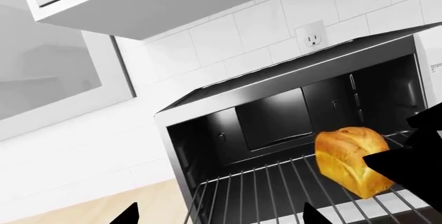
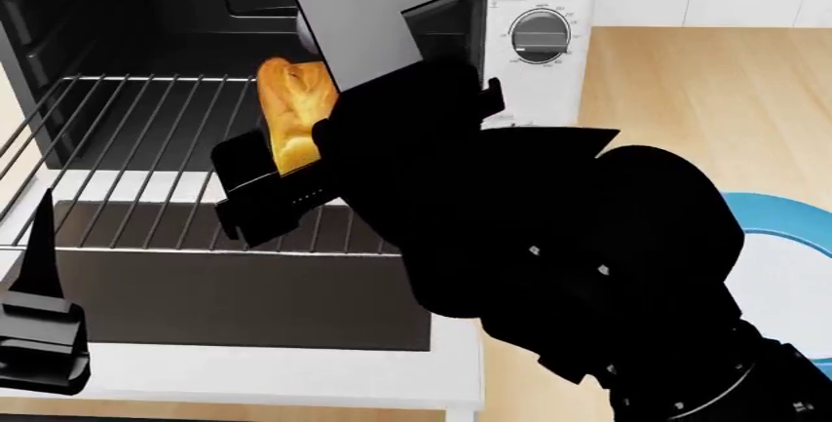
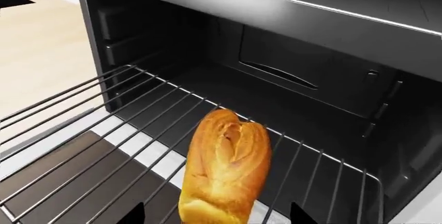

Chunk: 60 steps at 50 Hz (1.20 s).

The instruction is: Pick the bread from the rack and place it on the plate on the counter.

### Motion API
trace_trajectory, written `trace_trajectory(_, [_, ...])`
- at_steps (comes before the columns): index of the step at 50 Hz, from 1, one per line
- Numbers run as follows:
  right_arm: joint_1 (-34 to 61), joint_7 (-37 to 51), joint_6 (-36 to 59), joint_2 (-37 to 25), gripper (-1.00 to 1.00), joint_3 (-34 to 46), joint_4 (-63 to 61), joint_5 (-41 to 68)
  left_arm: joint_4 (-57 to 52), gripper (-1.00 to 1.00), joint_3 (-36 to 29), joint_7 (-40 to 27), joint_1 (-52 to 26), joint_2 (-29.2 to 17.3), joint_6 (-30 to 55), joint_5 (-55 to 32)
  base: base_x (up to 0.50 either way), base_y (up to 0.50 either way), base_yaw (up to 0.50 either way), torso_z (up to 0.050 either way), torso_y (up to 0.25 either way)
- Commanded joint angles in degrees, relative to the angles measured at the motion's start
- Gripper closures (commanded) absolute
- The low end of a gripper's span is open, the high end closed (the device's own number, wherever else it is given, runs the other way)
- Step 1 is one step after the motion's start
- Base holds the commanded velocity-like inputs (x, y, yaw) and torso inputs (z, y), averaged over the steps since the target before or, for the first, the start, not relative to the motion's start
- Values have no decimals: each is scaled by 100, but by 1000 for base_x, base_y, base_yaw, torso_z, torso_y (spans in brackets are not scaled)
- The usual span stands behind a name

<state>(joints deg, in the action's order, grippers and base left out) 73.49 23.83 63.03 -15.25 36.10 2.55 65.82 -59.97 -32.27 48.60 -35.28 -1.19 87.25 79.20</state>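
Right gripper point(image 2: 280, 173) has its dark fingers open around the bread, at centre-left of the head view. In the right wrist view the loaf point(image 3: 226, 175) sits low in the frame between the two fingertips, its split top facing the camera, and appears to rest on the rack point(image 3: 124, 131). Behind it the oven point(image 3: 290, 58) cavity is open and dark, with wires running free on both sides. Left gripper point(image 2: 39, 286), lower left in the head view, stands spread and clear of the loaf. At the right edge, the plate point(image 2: 780, 222) shows partly behind the arm on the counter point(image 2: 702, 81).
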Motion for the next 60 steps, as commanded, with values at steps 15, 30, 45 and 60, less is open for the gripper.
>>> trace_trajectory(15, [214, -597, -269, 323, -100, 288, 758, -540, -2, -100, 69, 384, -14, 115, 2, 385, 0, 0, 0, 0, 0])
trace_trajectory(30, [422, -819, -314, 475, -100, 575, 1165, -734, -2, -100, -16, 620, -43, 112, 72, 700, 0, 0, 0, 0, 0])
trace_trajectory(45, [639, -1113, -598, 624, -100, 721, 1764, -961, -2, -100, -67, 705, -12, 109, 78, 828, 0, 0, 0, 0, 0])
trace_trajectory(60, [660, -1399, -833, 871, -100, 941, 2324, -1116, -2, -100, -241, 921, -112, 75, 212, 1144, 0, 0, 0, 0, 0])
